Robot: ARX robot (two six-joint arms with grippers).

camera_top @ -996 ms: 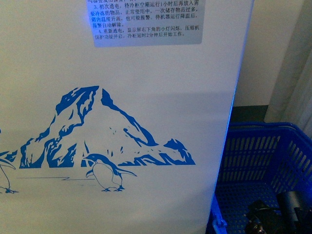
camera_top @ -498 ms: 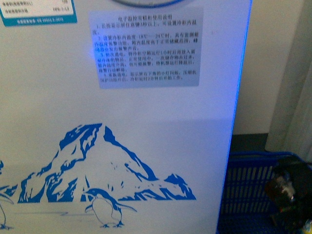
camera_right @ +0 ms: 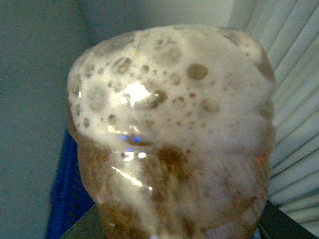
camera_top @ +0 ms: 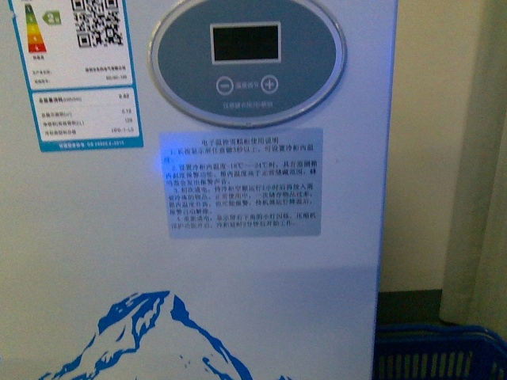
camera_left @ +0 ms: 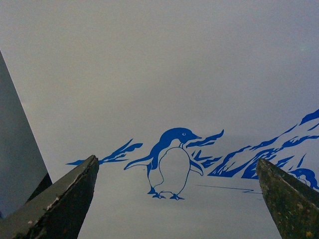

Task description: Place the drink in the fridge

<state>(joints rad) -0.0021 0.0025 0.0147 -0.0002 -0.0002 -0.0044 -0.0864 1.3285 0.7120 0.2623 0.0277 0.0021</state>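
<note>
The fridge (camera_top: 79, 237) fills most of the front view with its white front wall. From the left it carries an energy label (camera_top: 75, 71), then the oval control panel (camera_top: 247, 59) with an instruction sticker (camera_top: 240, 180) beneath it. The peak of the mountain picture (camera_top: 170, 332) shows at the lower edge. The fridge's top and lids are out of sight. Just past its right corner is the rim of a blue basket (camera_top: 440, 352).

The left fingers (camera_left: 65, 199) are spread wide with nothing between them, facing the penguin (camera_left: 169, 164) on the fridge wall and apart from it.

The drink (camera_right: 169, 129) is with the right arm and crowds the right wrist view, while the front view does not show it at all. Dark edges of the right fingers (camera_right: 281, 223) flank its lower part, so they seem closed on it (the contact itself is hidden). Brown spots and patches cover the whitish wall. Cap and label are not visible.

I judge it light, with a thin plastic wall that gives under a hard squeeze and a glossy skin that may slip. The sloshing liquid will shift its weight. The safest hold is round the middle of the body, firm but not crushing.
</note>
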